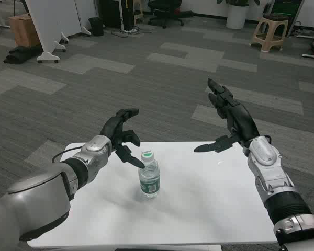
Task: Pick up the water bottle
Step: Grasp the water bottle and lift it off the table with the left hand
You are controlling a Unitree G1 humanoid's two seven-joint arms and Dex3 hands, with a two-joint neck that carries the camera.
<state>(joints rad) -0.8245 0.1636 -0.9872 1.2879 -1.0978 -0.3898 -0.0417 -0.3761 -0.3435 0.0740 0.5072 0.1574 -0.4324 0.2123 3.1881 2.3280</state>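
A small clear water bottle [148, 175] with a green label and white cap stands upright near the middle of the white table [209, 209]. My left hand [121, 136] hovers just left of and above the bottle's cap, fingers spread and curved, holding nothing; one fingertip reaches close to the cap without a clear touch. My right hand [229, 121] is raised over the table's far right part, well right of the bottle, fingers apart and empty.
Grey carpet floor lies beyond the table's far edge. Far back stand a whiteboard on wheels [51, 21], a cardboard box [22, 29], an office chair [165, 10] and a beige stool [272, 32].
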